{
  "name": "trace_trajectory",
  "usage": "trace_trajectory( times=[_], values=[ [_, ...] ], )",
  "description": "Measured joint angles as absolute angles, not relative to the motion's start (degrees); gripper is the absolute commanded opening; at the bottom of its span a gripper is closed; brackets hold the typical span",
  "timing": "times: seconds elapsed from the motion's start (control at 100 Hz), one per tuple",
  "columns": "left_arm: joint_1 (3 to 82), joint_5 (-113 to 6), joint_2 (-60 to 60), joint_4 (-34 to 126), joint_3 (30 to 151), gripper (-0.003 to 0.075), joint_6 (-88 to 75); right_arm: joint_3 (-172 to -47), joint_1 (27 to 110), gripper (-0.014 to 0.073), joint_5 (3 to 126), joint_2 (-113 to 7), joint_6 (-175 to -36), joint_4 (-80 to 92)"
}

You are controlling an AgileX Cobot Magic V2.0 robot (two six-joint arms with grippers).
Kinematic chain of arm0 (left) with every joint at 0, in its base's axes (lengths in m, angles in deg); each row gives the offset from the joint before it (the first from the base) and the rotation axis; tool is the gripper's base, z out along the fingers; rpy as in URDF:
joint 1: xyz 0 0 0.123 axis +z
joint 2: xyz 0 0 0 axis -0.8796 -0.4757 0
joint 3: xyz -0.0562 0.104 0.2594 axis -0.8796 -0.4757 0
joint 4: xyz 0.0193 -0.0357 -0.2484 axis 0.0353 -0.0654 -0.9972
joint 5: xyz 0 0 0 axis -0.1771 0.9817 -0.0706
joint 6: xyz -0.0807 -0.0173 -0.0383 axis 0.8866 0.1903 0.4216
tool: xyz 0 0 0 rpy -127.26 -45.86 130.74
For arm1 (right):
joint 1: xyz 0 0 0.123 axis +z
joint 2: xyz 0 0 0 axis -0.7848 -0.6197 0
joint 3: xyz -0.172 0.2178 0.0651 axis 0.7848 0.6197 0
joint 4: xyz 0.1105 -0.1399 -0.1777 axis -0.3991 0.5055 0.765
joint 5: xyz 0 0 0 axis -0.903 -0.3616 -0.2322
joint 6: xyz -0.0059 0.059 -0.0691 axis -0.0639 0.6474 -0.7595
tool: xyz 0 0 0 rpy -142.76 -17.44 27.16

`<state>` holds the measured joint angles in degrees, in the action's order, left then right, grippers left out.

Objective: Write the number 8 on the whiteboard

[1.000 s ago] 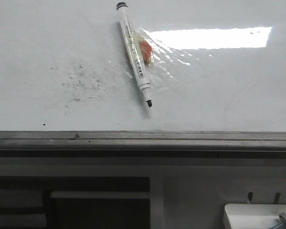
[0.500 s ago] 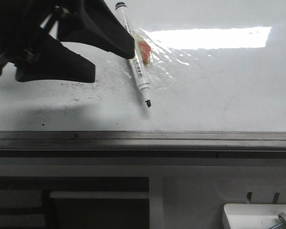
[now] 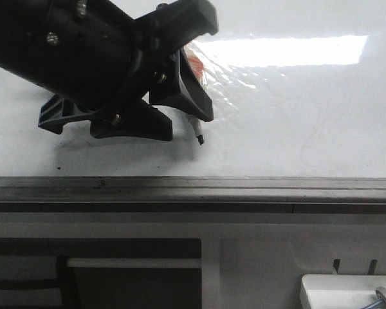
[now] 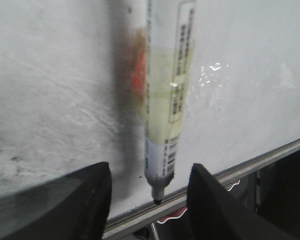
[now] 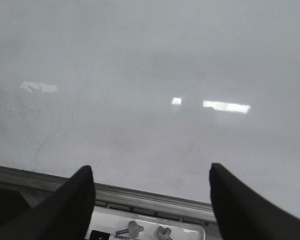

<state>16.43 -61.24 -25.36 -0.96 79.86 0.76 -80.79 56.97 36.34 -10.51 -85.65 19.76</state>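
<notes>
The whiteboard (image 3: pixel 296 129) is glossy white with a grey edge strip (image 3: pixel 244 187) along its near side. No number 8 shows on it. A white marker (image 3: pixel 196 127) lies uncapped on the board, its black tip toward the edge strip. My left gripper (image 3: pixel 185 122) is open and low over the marker. In the left wrist view the fingers straddle the marker (image 4: pixel 165 115) near its tip without touching it; the gripper (image 4: pixel 151 170) holds nothing. My right gripper (image 5: pixel 151 169) is open and empty above the board (image 5: pixel 150 75) near its edge; it is out of the front view.
An orange patch under clear film (image 3: pixel 196 64) lies beside the marker. Faint grey smudges (image 4: pixel 10 155) mark the board. A small white tray (image 3: pixel 347 290) holding bolts (image 5: pixel 132 230) sits below the board's edge at the right. Bright glare (image 3: pixel 283 51) lies across the board.
My left gripper has come in from the left and moved right and down over the marker, so its fingers now straddle it. The marker has not moved.
</notes>
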Motion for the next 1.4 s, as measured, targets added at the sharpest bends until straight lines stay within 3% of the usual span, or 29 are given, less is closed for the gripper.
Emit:
trace_trajectory(
  times=[0.13, 0.37, 0.52, 0.64, 0.94, 1.4],
  values=[
    [16.4, -61.4, -26.0, -1.8, 80.0, -0.0023, 0.8, -80.8, 57.1, 0.0437, 36.3, -10.5, -85.6, 19.8],
    [16.2, -52.6, -21.6, 5.0, 80.0, -0.002, -9.9, -80.9, 60.1, 0.0437, 36.3, -10.5, -88.2, 17.2],
    [15.2, -34.8, -14.7, 18.2, 80.0, -0.002, -25.7, -82.4, 64.8, 0.0437, 35.7, -11.5, -106.2, 2.2],
    [14.4, -27.2, -10.4, 27.4, 80.0, -0.002, -32.0, -83.1, 69.5, 0.0437, 34.3, -14.7, -122.7, -14.5],
    [14.3, -26.8, -7.6, 32.4, 80.0, -0.002, -36.0, -83.9, 77.5, 0.0437, 34.3, -29.0, -146.2, -37.7],
    [14.3, -33.5, -7.6, 32.5, 80.0, -0.002, -36.5, -88.1, 84.4, 0.0437, 40.0, -46.2, -156.7, -44.4]
  ],
)
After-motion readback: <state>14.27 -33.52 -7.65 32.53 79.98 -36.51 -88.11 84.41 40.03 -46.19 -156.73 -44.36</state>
